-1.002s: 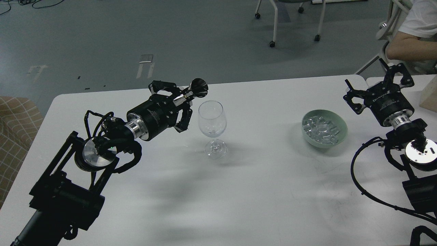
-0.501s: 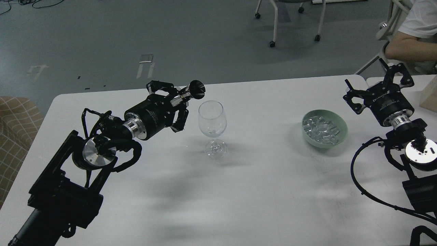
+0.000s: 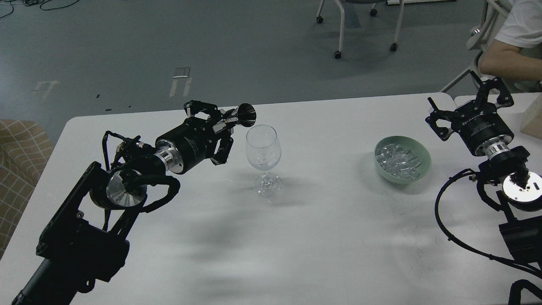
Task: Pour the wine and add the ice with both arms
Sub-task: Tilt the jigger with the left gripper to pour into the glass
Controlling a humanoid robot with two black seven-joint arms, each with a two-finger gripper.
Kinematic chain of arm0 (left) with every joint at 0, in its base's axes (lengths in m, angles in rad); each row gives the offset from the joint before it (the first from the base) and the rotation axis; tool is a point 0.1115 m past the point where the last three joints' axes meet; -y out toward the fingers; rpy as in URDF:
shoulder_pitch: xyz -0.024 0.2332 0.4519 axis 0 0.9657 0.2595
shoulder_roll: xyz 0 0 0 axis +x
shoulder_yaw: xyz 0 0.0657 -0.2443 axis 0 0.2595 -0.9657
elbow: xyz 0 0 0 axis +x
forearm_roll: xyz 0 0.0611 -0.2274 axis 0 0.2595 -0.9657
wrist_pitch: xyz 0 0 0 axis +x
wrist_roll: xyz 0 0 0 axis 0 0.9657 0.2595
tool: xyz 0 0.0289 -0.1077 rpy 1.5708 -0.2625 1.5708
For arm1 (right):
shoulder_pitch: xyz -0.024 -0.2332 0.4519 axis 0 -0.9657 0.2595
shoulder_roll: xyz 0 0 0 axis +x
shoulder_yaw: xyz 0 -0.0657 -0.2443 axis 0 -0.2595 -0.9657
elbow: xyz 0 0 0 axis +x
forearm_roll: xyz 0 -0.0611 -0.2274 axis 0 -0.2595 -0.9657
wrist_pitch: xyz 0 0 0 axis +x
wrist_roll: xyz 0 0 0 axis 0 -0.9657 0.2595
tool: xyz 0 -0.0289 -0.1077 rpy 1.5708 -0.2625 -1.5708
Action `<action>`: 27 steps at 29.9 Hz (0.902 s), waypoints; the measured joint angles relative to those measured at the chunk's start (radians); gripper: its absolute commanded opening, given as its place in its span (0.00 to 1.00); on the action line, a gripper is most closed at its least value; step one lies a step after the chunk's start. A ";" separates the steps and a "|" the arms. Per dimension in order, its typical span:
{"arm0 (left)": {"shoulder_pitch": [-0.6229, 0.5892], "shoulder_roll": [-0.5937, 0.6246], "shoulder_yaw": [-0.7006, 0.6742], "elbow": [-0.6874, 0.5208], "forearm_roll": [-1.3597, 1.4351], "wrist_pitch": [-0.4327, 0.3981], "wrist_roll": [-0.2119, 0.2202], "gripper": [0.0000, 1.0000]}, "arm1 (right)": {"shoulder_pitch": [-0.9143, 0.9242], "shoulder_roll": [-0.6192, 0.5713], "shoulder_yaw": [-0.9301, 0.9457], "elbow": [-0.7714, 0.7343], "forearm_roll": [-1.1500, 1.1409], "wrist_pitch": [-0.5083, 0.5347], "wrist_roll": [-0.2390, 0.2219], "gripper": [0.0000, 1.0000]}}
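Note:
A clear stemmed wine glass (image 3: 263, 157) stands upright near the middle of the white table (image 3: 322, 237). Any wine in it is too faint to tell. My left gripper (image 3: 222, 127) is shut on a small dark metal cup (image 3: 244, 115), held on its side with its mouth beside the glass rim, just left of it. A pale green bowl (image 3: 419, 170) holds a heap of clear ice cubes (image 3: 397, 160) to the right. My right gripper (image 3: 468, 101) is open and empty, above the table right of the bowl.
A person's arm (image 3: 504, 59) and a white chair (image 3: 478, 46) are behind the table's right end. A pale box edge (image 3: 532, 118) sits at the far right. Rolling chair legs (image 3: 364, 29) stand on the grey floor behind. A checked seat (image 3: 19, 161) is at the left.
My left gripper has tilted and shifted the small cup slightly, its mouth now closer to the glass rim. The right arm, glass and bowl have not moved.

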State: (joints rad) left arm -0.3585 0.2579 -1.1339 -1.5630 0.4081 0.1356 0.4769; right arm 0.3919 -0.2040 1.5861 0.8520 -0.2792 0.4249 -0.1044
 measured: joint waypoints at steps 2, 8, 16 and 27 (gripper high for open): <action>-0.001 0.001 0.000 -0.001 0.019 -0.001 0.007 0.00 | 0.000 0.000 0.000 0.001 0.000 0.000 0.000 1.00; -0.002 0.002 0.000 -0.002 0.076 -0.004 0.012 0.00 | 0.001 0.000 0.000 0.002 0.000 -0.002 0.000 1.00; -0.003 0.003 0.000 -0.002 0.143 -0.047 0.012 0.00 | 0.001 0.000 0.000 0.004 0.000 -0.002 0.000 1.00; -0.034 0.009 0.056 -0.013 0.209 -0.059 0.012 0.00 | 0.001 -0.006 0.001 0.005 0.000 -0.002 0.000 1.00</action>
State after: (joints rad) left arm -0.3921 0.2668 -1.0781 -1.5759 0.6174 0.0763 0.4887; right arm 0.3928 -0.2100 1.5873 0.8570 -0.2792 0.4233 -0.1044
